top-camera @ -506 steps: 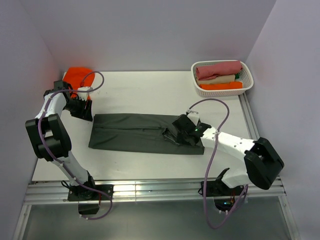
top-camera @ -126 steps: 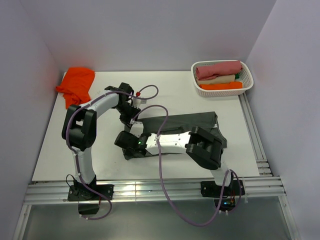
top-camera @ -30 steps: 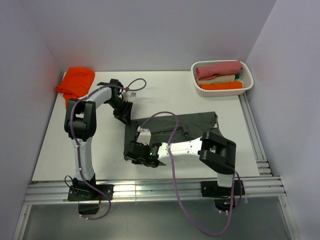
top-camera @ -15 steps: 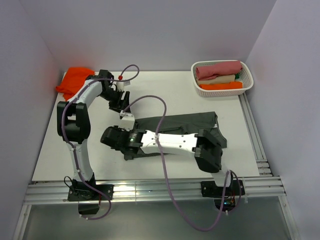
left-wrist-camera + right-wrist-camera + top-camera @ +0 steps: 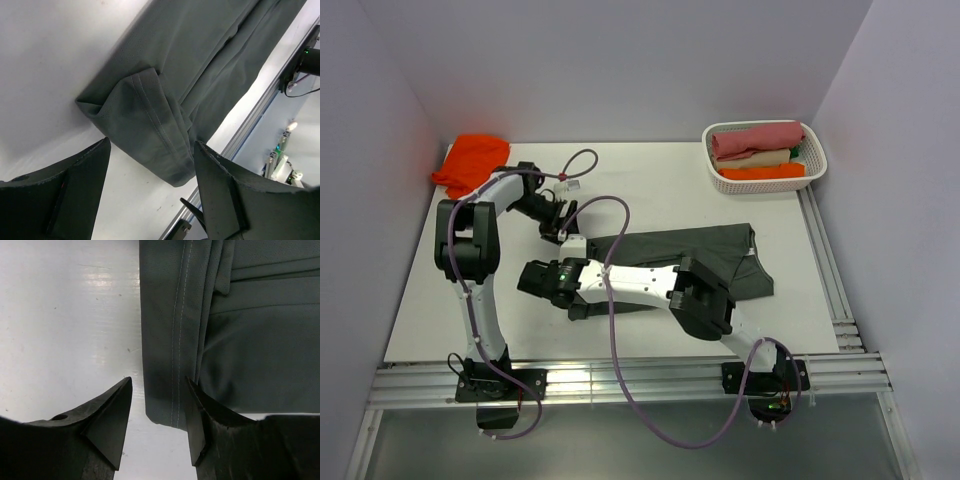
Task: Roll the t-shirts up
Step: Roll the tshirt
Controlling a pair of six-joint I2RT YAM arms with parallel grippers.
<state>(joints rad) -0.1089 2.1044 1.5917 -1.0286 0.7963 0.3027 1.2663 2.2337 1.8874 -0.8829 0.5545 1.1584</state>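
A dark charcoal-grey t-shirt [image 5: 710, 245] lies folded lengthwise across the middle of the table, its left end doubled over. My left gripper [image 5: 558, 225] hovers open at the far left corner of that shirt. In the left wrist view the folded corner [image 5: 150, 115] lies on the table beyond my left gripper [image 5: 150, 145], untouched. My right gripper [image 5: 542, 282] reaches across to the shirt's near left corner and is open too. The stitched hem [image 5: 172, 365] shows between the spread fingertips of my right gripper [image 5: 158, 382], not pinched. An orange t-shirt [image 5: 472, 162] lies crumpled at the back left.
A white basket [image 5: 817, 150] at the back right holds rolled pink, beige and orange shirts. Purple cables loop over the table's centre-left [image 5: 582, 158]. An aluminium rail [image 5: 620, 375] runs along the near edge. Walls close in on the left, back and right.
Both grippers have opened and let go of the grey shirt's left end. The right gripper has slid left to the shirt's near corner. The left gripper shifted well to the right, by the far corner.
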